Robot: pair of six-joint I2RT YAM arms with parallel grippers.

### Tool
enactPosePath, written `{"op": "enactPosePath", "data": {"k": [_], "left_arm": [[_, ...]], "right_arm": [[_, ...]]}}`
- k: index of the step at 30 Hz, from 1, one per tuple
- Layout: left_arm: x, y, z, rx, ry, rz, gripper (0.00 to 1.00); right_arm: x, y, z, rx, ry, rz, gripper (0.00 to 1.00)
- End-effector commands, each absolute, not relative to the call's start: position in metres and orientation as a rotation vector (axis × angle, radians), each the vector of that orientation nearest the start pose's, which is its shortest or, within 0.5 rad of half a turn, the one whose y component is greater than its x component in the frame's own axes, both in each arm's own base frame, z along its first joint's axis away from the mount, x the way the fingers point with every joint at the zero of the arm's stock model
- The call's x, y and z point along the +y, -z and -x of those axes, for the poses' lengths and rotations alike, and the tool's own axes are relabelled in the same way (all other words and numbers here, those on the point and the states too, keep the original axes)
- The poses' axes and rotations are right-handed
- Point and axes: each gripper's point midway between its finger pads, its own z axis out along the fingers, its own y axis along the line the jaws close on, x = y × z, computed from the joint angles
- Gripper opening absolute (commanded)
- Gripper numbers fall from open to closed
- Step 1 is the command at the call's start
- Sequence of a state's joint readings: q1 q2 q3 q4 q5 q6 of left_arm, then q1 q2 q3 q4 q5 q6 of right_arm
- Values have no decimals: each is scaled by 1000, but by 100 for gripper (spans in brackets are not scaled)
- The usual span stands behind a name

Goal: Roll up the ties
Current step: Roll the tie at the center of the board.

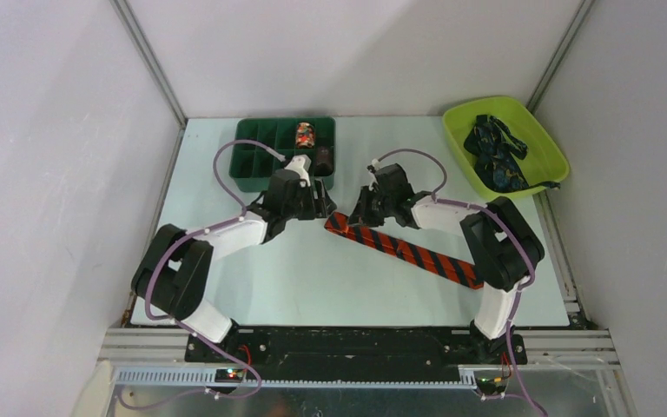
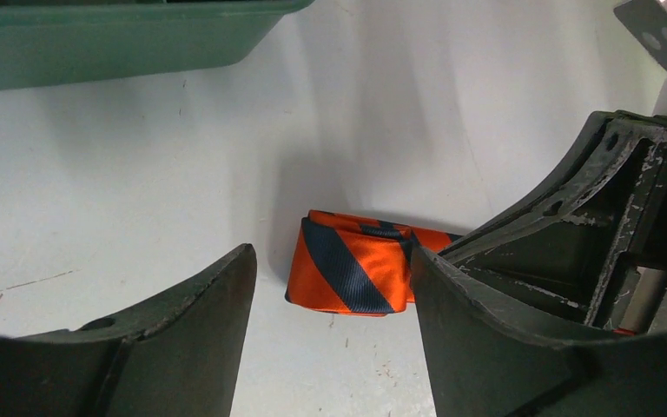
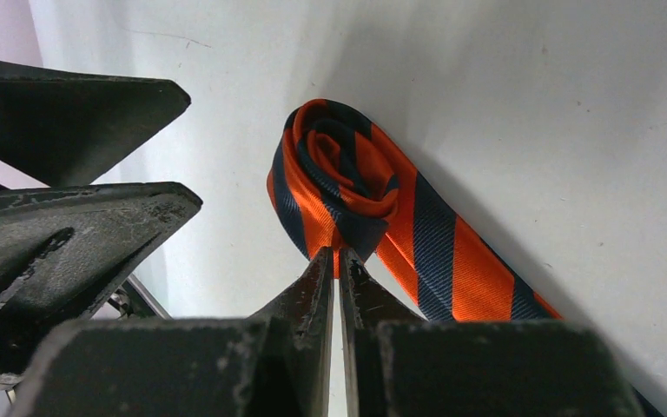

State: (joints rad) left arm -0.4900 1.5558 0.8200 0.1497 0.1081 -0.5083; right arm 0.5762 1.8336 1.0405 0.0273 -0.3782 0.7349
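The table [image 1: 313,287] has a pale top, white with a little green, and fills the middle of the frame. Plain light-grey walls [image 1: 52,174] close it at the left, the back and the right. Thin metal posts [image 1: 150,65] rise in both back corners. A metal rail [image 1: 356,375] runs along the lower edge. The light is soft and even.
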Motion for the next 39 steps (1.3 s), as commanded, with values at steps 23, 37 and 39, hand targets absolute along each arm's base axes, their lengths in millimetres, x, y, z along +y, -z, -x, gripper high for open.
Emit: {"op": "enactPosePath", "data": {"k": [23,37,39], "left_arm": [[-238,-55,-361,2289,691,-7,71],[-256,-50,-345,2290,857,-52,71],[-258,-49,-341,2293,875,-57,71]], "right_arm": [[325,-39,-332,2556,-1006,-8,8],[317,-31,-332,2581,-954,-23,8],[317,-32,-332,2579,-955,-22,8]]}}
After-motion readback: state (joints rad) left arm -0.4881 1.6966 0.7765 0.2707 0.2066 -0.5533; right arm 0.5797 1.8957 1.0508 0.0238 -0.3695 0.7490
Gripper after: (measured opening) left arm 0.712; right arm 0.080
